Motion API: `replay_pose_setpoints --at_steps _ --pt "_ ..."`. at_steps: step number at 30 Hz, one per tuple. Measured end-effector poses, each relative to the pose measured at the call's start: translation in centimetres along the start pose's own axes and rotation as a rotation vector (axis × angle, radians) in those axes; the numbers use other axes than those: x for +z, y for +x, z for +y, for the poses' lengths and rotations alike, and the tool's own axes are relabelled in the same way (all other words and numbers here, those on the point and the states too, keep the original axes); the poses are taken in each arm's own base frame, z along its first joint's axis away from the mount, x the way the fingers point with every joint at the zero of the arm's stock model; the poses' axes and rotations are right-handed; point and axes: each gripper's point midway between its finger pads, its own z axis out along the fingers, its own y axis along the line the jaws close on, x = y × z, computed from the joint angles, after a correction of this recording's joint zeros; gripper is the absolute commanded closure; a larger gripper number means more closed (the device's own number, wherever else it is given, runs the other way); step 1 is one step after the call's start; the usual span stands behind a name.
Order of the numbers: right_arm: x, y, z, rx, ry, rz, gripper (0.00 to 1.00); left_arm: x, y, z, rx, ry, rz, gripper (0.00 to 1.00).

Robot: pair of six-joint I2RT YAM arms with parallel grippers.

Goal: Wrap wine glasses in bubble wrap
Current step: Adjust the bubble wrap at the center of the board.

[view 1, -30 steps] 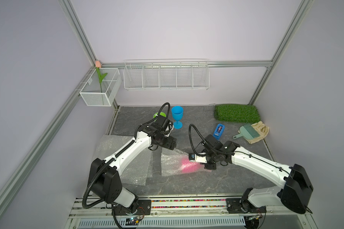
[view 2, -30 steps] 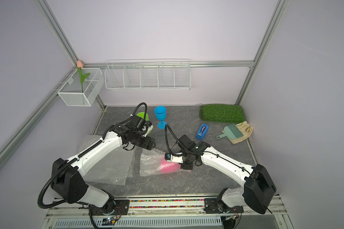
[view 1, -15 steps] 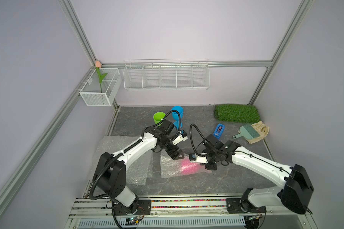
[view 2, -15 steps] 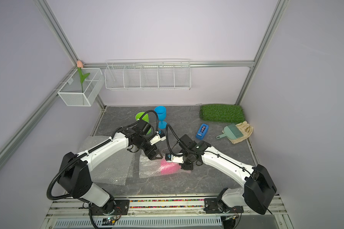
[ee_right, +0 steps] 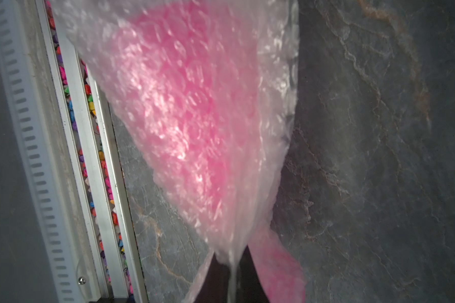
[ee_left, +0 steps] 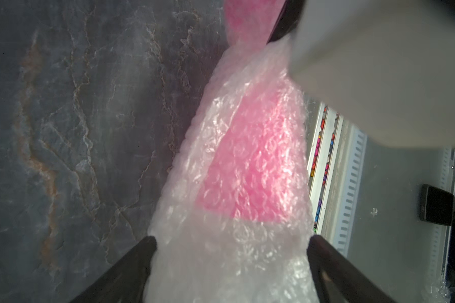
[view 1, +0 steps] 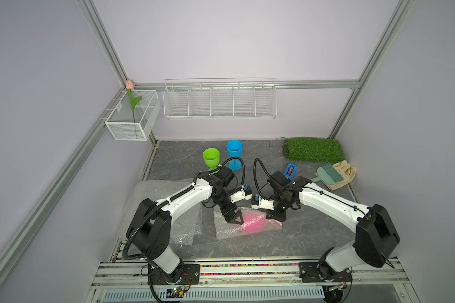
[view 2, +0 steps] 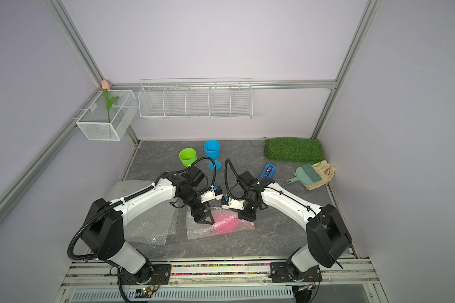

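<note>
Wrap (view 1: 226, 230) is pinched shut in your right gripper (view 1: 275, 217), likely so the pink glass (view 1: 252, 223) can't unroll while your left gripper (view 1: 234, 221) straddles it, fingers spread.

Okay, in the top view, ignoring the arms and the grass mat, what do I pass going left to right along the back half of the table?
lime green goblet → sky blue goblet → small blue holder → teal hand brush → beige glove, on which the brush lies
</note>
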Motion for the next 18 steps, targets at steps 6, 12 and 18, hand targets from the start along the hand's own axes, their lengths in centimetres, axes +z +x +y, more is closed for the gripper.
replay_pose_setpoints --at_steps 6,12,18 --pt "-0.2 0.3 -0.7 0.045 -0.005 0.003 0.93 0.0 0.0 -0.8 0.023 0.043 -0.007 0.08" --pt "-0.2 0.5 -0.9 0.072 -0.018 0.008 0.93 0.8 0.5 -1.0 0.027 0.057 0.026 0.18" --pt "-0.3 0.7 -0.8 0.087 -0.025 0.012 0.93 2.1 1.5 -0.2 0.018 0.035 0.1 0.38"
